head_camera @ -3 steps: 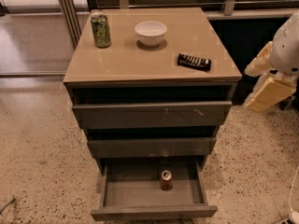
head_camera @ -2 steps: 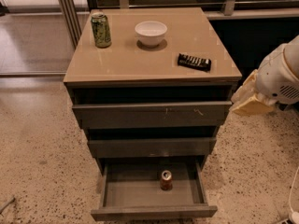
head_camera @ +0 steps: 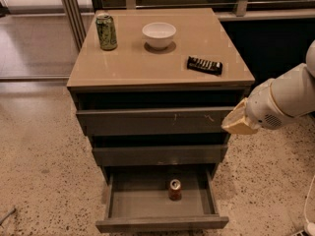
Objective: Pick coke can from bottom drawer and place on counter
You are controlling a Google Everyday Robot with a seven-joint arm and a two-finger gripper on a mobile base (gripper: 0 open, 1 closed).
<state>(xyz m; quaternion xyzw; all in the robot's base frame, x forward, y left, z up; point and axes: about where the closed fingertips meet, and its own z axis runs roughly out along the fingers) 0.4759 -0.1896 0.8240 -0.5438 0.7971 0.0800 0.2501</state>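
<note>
Small red-orange coke can, silver top, upright mid-floor of the pulled-out bottom drawer, white arm angled in from the right, tan gripper at the top drawer front's right end, spread or closed: cannot tell.

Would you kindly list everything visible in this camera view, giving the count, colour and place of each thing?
coke can: one, red-orange with silver top, upright in the bottom drawer
bottom drawer: one, grey-brown, pulled open at the cabinet's foot
counter: one, glossy tan, top of the cabinet
green can: one, green patterned, back left of the counter
bowl: one, white, back middle of the counter
flat rectangular item: one, black with pale marks, right side of the counter
upper drawers: two, grey-brown, stacked above the bottom drawer
floor: speckled beige, around the cabinet
arm: one, white, entering from the right
gripper: one, tan, beside the cabinet's right edge at upper-drawer height
</note>
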